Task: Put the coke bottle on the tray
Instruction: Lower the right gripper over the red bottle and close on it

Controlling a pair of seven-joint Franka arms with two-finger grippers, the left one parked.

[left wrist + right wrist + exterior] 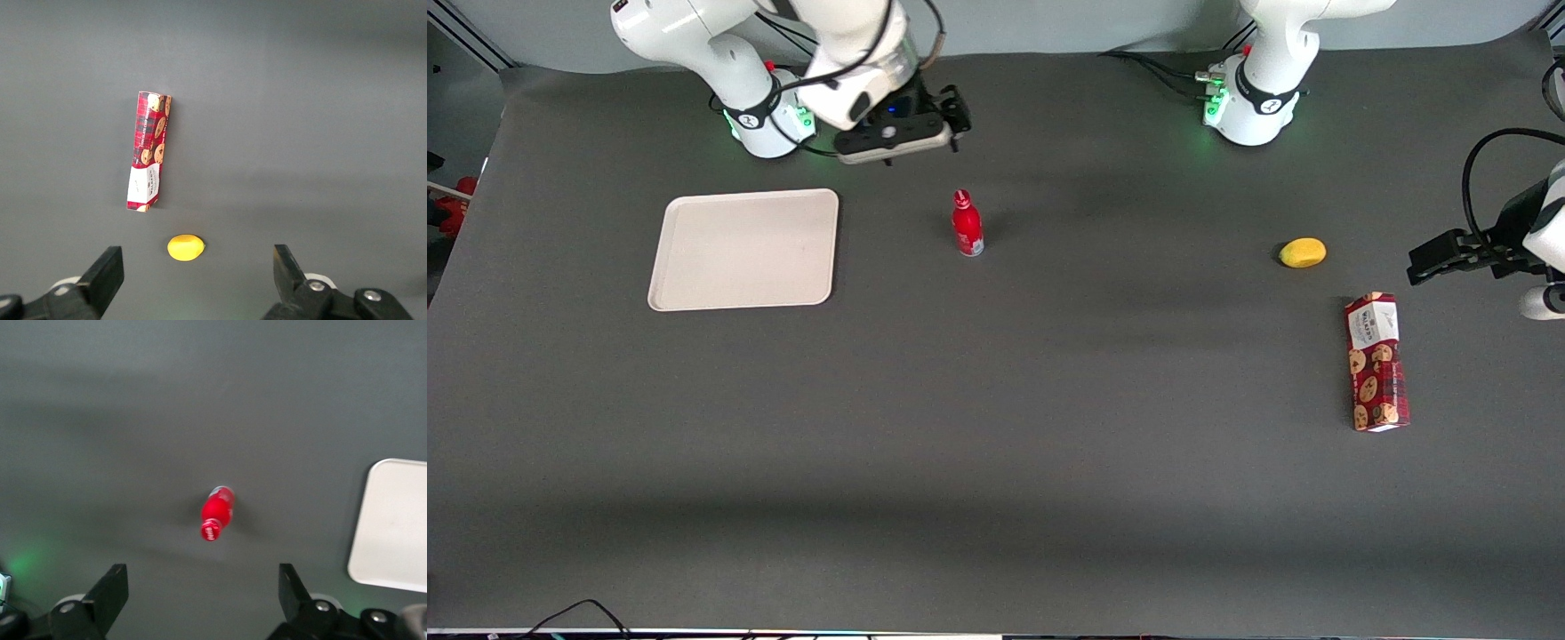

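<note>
Coke bottle (967, 224): stood upright on the dark table (996, 444), well apart from the tray and nearer the parked arm's end than it; nothing is touching it.
Tray (745, 250): laid flat toward the working arm's end of the table; nothing is carried on it.
Gripper (895, 142): held above the table near the working arm's base, farther from the front camera than the bottle; the fingers (110, 590) are spread wide and nothing is held between them.
Progress: judged to be at the very start. The bottle is not yet grasped, so the descent, the closing of the fingers, the carry and the set-down on the tray are all left.
Lemon (1303, 252): lying toward the parked arm's end, near the cookie box (1376, 362).
Right wrist view only: the bottle's red cap (210, 531) is seen from above between the open fingers, with two rounded corners of the tray visible.
Front view only: the whole layout and the gap between bottle and tray are shown.
Left wrist view only: lemon and cookie box are seen close; bottle and tray are absent.
</note>
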